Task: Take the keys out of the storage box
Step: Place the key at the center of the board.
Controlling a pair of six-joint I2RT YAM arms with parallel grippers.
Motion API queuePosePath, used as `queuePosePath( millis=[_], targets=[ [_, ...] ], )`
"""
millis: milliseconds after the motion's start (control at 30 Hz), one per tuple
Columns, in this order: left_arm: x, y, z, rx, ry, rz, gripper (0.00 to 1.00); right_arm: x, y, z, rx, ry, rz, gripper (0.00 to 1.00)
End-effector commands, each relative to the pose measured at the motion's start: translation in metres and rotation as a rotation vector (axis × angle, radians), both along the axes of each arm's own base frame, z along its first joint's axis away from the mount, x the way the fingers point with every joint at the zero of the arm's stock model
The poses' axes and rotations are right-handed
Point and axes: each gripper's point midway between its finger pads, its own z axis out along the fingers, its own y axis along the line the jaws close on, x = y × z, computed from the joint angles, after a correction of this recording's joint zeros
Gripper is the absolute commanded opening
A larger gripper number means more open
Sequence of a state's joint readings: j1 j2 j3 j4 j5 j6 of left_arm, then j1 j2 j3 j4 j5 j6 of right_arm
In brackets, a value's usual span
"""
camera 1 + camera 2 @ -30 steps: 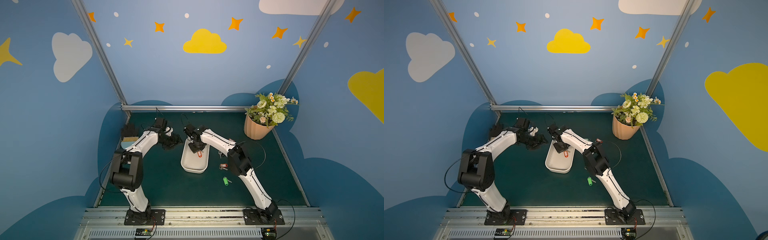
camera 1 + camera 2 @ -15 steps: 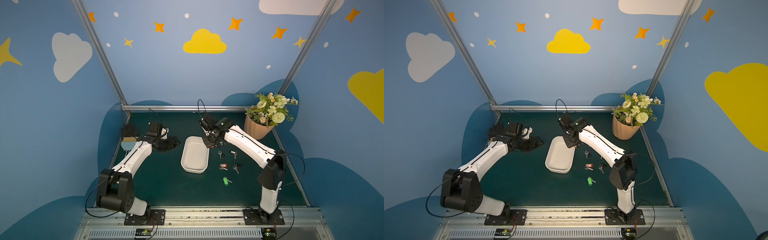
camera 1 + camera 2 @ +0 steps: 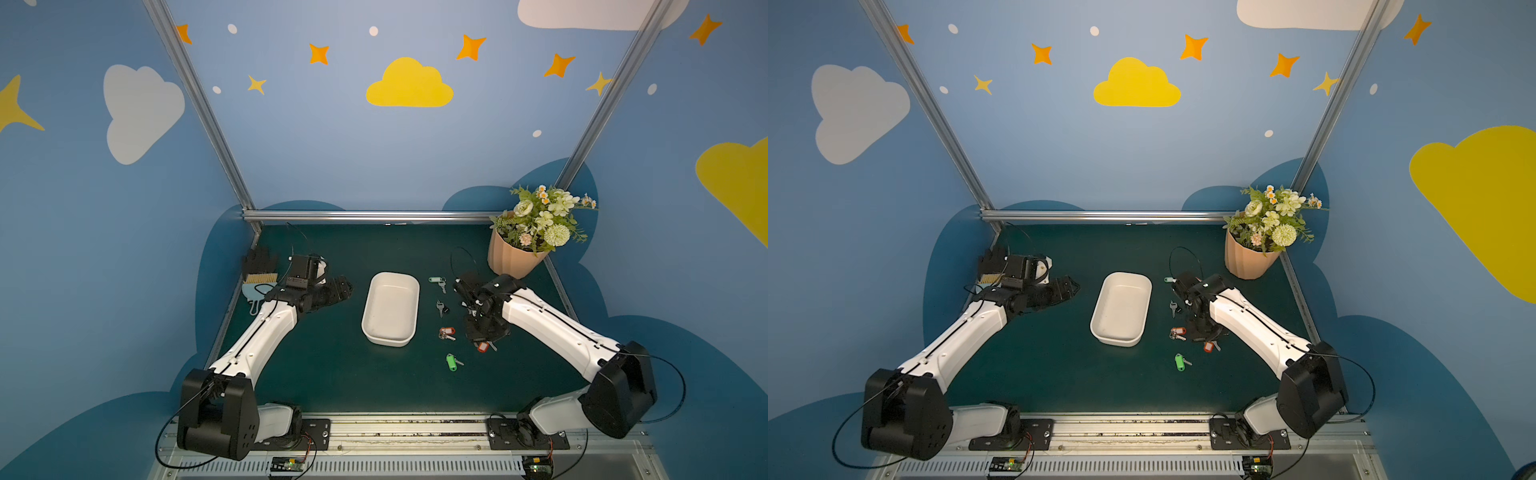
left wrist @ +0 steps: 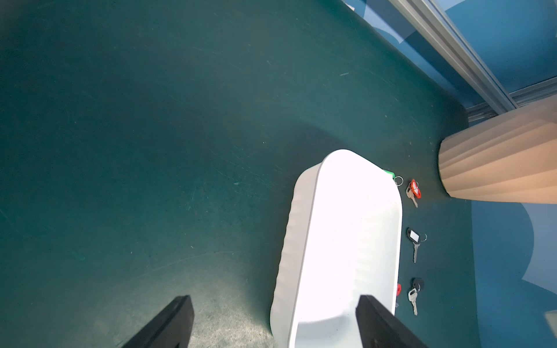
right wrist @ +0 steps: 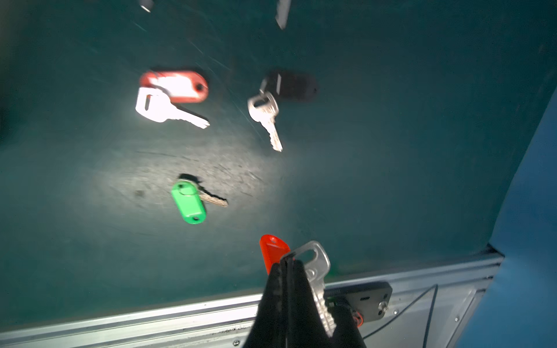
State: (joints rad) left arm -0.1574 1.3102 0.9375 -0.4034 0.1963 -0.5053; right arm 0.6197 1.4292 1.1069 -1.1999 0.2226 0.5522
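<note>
The white storage box sits mid-mat, and no keys show inside it. Several keys lie on the mat to its right: a pale green-tagged one, a black-tagged one, a red-tagged one and a bright green one. My right gripper points down over the mat right of them, shut on the ring of a silver key with a red tag. My left gripper stands open left of the box, holding nothing.
A ribbed peach flower pot stands at the back right. A black brush and a light-blue tool lie by the left wall behind my left arm. The metal rail runs along the mat's front edge.
My right gripper has left the box and swung right and toward the front, carrying the red-tagged key. More keys now lie on the mat. My left gripper drew back from the box and opened wider.
</note>
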Motion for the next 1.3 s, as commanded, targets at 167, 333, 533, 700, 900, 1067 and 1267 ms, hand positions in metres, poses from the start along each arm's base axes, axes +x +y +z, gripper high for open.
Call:
queuePosePath(
  millis=[167,333,533,700,900,1067,1267],
  targets=[
    [0.001,0.003,0.01,-0.001,-0.031,0.018,0.91,-0.007,0.001,-0.054,0.131,0.058,-0.151,0.0],
    [-0.002,0.004,0.012,0.002,-0.032,0.018,0.91,-0.009,-0.003,-0.074,0.138,0.086,-0.175,0.0],
    [-0.004,0.003,0.014,-0.005,-0.036,0.016,0.91,-0.005,-0.006,-0.092,0.155,0.072,-0.211,0.0],
    [-0.005,0.003,0.015,-0.012,-0.036,0.018,0.91,0.002,-0.008,-0.1,0.134,0.067,-0.214,0.0],
    [-0.006,0.003,0.017,-0.013,-0.044,0.022,0.91,0.008,-0.009,-0.1,0.139,0.031,-0.223,0.0],
    [-0.007,0.003,0.018,-0.017,-0.043,0.022,0.91,0.014,-0.005,-0.095,0.165,-0.002,-0.211,0.0],
    [-0.006,0.004,0.018,-0.013,-0.046,0.024,0.91,0.015,-0.01,-0.08,0.175,-0.059,-0.208,0.2]
  ],
)
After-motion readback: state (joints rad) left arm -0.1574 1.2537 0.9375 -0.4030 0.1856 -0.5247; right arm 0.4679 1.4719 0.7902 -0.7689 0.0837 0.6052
